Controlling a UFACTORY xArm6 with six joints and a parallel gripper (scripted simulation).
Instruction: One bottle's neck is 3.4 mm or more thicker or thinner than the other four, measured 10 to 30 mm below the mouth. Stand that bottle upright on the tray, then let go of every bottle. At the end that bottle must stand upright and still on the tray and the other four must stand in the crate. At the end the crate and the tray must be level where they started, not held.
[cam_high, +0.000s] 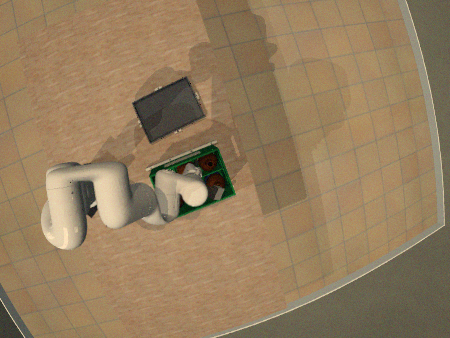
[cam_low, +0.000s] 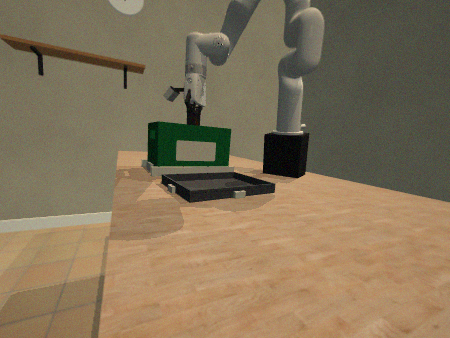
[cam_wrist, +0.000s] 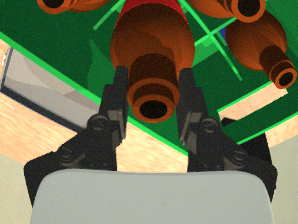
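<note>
My gripper (cam_low: 193, 110) (cam_wrist: 153, 82) is shut on the neck of a brown bottle (cam_low: 196, 122) (cam_wrist: 150, 42) with a red band. The bottle's upper part shows above the rim of the green crate (cam_high: 228, 179) (cam_low: 200, 132) (cam_wrist: 75, 77); its lower end is hidden. Other brown bottles stand in the crate: one at the upper left (cam_wrist: 80, 4), one at the upper right (cam_wrist: 212, 6) and one at the right (cam_wrist: 257, 42) in the wrist view. Another may be hidden. The dark tray (cam_high: 167, 112) (cam_low: 225, 191) (cam_wrist: 47, 82) lies level beside the crate and bears no bottle.
A pale strip (cam_high: 182, 154) (cam_low: 192, 170) runs along the crate's foot on the tray side. Green dividers (cam_wrist: 212, 37) split the crate into compartments. The arm's black base block (cam_low: 285, 155) stands to the right in the exterior view, and a wooden shelf (cam_low: 80, 55) hangs on the wall.
</note>
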